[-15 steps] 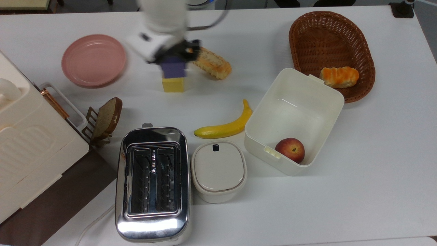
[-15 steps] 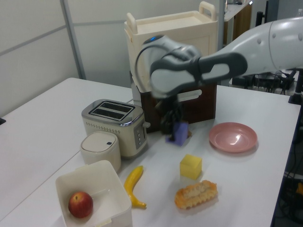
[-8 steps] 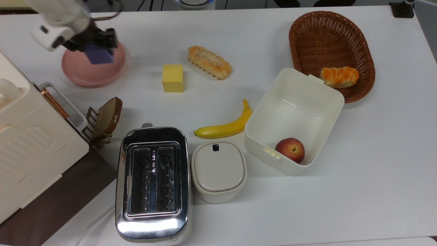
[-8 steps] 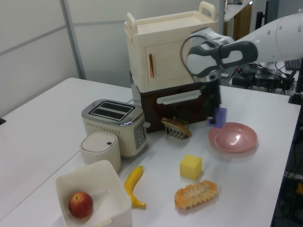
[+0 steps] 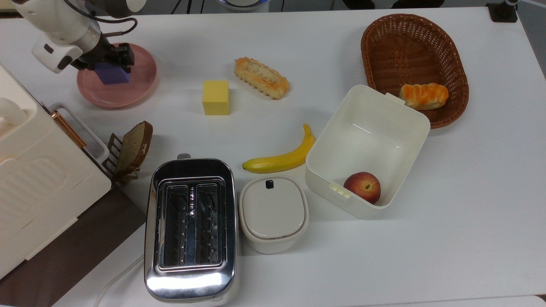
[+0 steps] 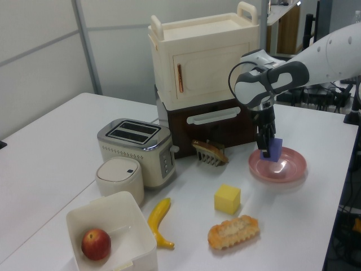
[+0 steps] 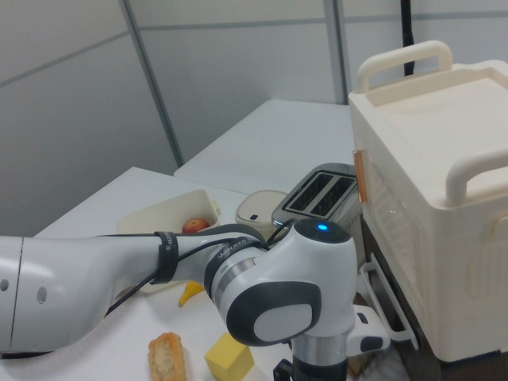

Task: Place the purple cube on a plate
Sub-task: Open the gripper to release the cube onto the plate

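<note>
The purple cube is over the round pink plate at the top view's upper left. My gripper comes at it from the left, with dark fingers on either side, starting to open. In the left view the purple cube hangs over the plate under the gripper; I cannot tell whether it touches the plate. The white and grey arm's wrist fills the right view's foreground and hides the plate there.
A yellow cube and a pastry lie to the plate's right in the top view. Nearer are a banana, toaster, lidded pot and white box holding an apple. The cream cabinet and bread rack stand below the plate.
The arm carried the purple cube from above the yellow cube leftward in the top view to the pink plate, then lowered it towards the plate.
</note>
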Tool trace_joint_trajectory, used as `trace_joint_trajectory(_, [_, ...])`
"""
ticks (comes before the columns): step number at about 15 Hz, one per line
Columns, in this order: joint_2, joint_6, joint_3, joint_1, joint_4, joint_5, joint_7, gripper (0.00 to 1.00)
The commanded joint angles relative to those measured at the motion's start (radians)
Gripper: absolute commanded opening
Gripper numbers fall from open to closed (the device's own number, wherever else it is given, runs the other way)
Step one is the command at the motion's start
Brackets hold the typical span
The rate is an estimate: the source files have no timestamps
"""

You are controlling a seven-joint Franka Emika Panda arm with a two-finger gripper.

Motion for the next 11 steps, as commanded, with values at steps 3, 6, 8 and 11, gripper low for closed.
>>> trace_joint_trajectory(3, [-0.039,0.01,0.003,0.003,-0.014,-0.008,0.003,1.0])
trace_joint_trajectory(6, [-0.108,-0.027,0.003,0.064,0.007,0.0,0.084,1.0])
trace_joint_trajectory(8, [-0.142,-0.116,0.007,0.135,0.061,-0.001,0.178,1.0])
trace_joint_trajectory(11, [-0.215,-0.184,0.007,0.262,0.101,0.005,0.339,1.0])
